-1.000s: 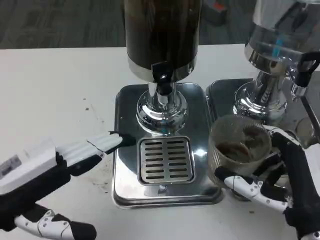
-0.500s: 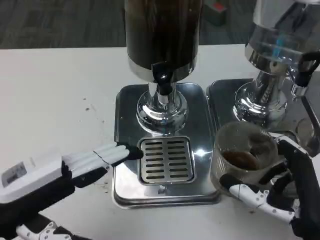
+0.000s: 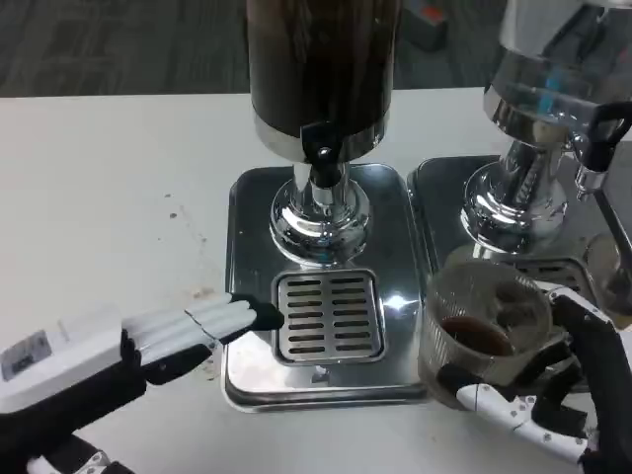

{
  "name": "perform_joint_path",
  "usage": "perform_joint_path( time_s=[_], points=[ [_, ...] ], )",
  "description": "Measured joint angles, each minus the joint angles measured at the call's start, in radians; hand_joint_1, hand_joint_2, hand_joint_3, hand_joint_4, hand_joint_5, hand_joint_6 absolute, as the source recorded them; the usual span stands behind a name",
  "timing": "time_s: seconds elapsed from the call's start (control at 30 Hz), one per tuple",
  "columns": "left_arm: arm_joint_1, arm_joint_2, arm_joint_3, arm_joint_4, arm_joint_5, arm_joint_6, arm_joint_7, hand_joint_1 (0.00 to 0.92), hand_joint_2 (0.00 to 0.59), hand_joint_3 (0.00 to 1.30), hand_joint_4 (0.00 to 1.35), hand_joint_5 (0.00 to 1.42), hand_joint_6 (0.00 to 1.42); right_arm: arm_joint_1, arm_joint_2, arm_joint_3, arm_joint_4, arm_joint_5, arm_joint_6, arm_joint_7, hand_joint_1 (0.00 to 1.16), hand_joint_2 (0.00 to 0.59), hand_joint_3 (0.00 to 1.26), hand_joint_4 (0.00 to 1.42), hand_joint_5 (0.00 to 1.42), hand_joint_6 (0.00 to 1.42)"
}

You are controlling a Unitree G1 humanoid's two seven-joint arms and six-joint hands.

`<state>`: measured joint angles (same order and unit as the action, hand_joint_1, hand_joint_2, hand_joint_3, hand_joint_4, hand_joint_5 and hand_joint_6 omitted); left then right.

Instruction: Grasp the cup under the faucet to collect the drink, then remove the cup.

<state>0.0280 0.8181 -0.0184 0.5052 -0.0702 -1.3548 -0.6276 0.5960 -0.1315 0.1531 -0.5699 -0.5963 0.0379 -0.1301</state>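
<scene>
Head view shows our right hand [image 3: 553, 395] gripping the cup [image 3: 481, 331] right of the drip grate [image 3: 327, 315], clear of the faucet [image 3: 322, 158], while our left hand [image 3: 118, 351] hovers flat, fingers extended, left of it.

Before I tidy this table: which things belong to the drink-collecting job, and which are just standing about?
Belongs to the job:
- cup with dark drink, held by the right hand
- dark dispenser's faucet
- drip tray with grate
- left hand, fingertips at the grate's edge

Standing about:
- second dispenser on its own tray
</scene>
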Motion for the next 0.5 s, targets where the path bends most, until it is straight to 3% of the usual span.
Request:
perform_joint_path(
  time_s=[0.5],
  points=[
    [0.008, 0.008, -0.003, -0.007, 0.000, -0.001, 0.012, 0.000, 0.088, 0.06, 0.00, 0.03, 0.17, 0.018, 0.000, 0.001, -0.024, 0.004, 0.000, 0.005, 0.79, 0.220, 0.56, 0.60, 0.77, 0.97]
  ],
)
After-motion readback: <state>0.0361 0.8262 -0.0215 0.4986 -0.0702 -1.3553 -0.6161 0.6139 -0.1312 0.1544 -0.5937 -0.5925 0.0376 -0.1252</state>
